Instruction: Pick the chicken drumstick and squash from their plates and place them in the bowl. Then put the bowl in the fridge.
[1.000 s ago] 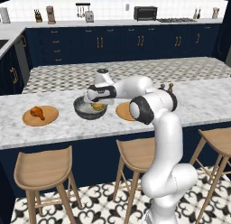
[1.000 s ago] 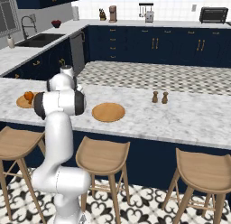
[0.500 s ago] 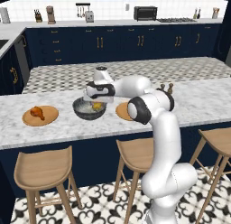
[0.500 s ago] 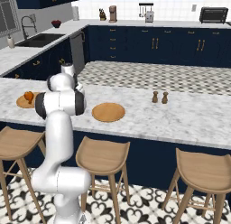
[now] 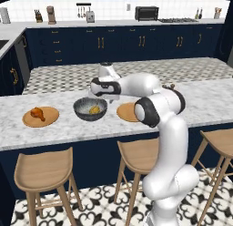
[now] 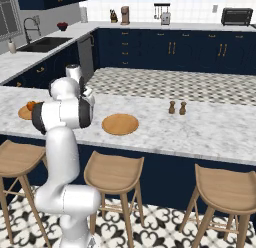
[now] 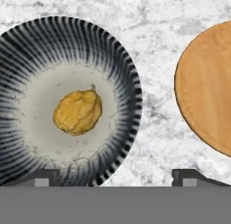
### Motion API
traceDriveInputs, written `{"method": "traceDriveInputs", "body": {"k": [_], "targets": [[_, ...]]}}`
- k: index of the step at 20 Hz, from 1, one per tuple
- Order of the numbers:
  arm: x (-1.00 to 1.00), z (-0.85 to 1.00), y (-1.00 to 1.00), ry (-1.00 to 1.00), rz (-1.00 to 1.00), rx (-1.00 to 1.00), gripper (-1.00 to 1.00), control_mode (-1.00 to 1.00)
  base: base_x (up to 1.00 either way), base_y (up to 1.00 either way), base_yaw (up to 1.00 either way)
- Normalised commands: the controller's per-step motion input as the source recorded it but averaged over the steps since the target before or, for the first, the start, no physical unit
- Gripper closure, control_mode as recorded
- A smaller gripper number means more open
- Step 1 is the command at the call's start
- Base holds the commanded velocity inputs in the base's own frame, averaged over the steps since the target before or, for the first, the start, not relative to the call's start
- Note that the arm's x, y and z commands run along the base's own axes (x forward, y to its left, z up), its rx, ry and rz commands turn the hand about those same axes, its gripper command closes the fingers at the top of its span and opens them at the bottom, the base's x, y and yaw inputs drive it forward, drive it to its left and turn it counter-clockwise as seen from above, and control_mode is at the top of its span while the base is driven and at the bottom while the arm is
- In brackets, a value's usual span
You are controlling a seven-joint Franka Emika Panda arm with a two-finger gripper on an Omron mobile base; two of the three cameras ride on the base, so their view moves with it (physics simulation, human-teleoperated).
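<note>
The lumpy yellow squash [image 7: 78, 112] lies at the bottom of the round dark grey speckled bowl [image 5: 83, 112], which stands on the white marbled surface [image 5: 68, 127] between two flat round light-brown wooden plates. The left plate [image 5: 27, 120] carries the small orange-brown chicken drumstick [image 5: 37, 113]; the right plate [image 7: 207, 87] is bare. The robot's jaws [image 7: 115, 176] hang above the bowl's right rim — spread wide, gripping nothing. Two small brown shakers [image 6: 177, 108] stand farther right on the surface.
</note>
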Motion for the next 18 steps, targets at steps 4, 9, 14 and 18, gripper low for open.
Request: {"method": "traceDriveInputs", "body": {"k": [4,9,14,18], "targets": [[-0.77,0.37,-0.77,-0.09,0.03,0.00,-1.00,-1.00,0.00,0.00,0.00],[-0.76,0.30,-0.94,-0.01,0.01,0.00,-1.00,-1.00,0.00,0.00,0.00],[-0.58,0.45,-0.68,0.00,0.00,-0.08,-1.00,-1.00,0.00,0.00,0.00],[-0.56,0.41,-0.37,0.00,0.00,-0.17,-1.00,-1.00,0.00,0.00,0.00]]}}
